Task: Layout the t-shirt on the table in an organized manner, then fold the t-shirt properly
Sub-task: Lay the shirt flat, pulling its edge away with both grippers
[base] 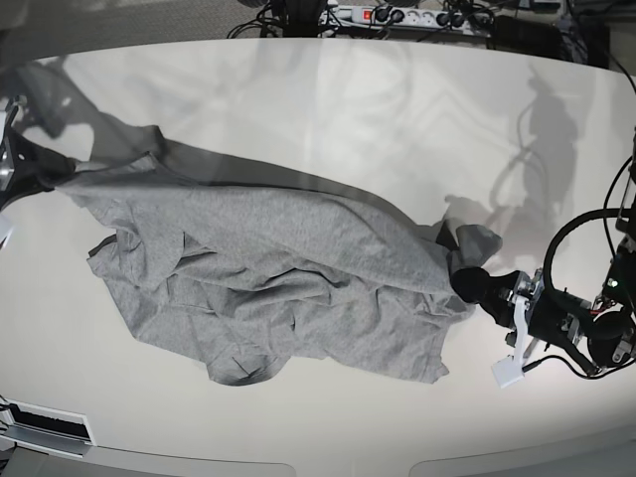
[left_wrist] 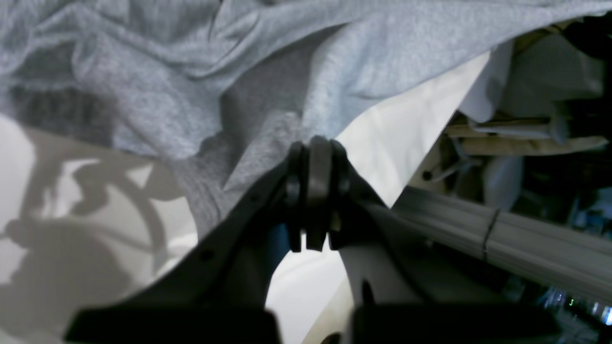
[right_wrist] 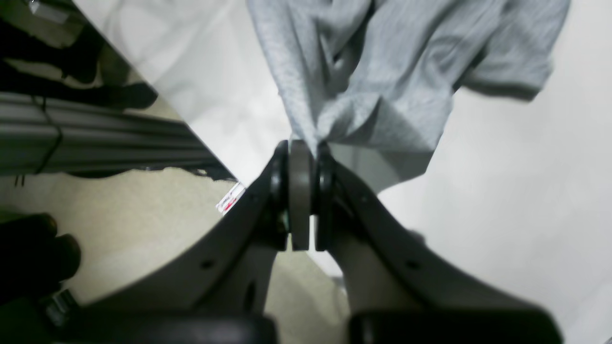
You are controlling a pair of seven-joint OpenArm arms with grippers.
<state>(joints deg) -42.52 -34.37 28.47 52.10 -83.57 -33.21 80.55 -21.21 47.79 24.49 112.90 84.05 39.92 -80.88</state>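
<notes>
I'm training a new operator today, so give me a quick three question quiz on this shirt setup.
1. True or false: both grippers are shut on the t-shirt.
2. The left gripper pinches: A) cloth B) cable C) nothing?
3. Is the shirt flat or rumpled on the table?

Key: 1 true, the right gripper also grips cloth. 2 A. 3 rumpled, stretched between the arms.

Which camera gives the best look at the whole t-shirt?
The base view: the t-shirt lies stretched and rumpled across the table, all in frame. The left wrist view shows only bunched fabric at the left hand and cloth stretched away from it; the right wrist view, only an edge pinched by the right hand and part of the shirt beyond it.
</notes>
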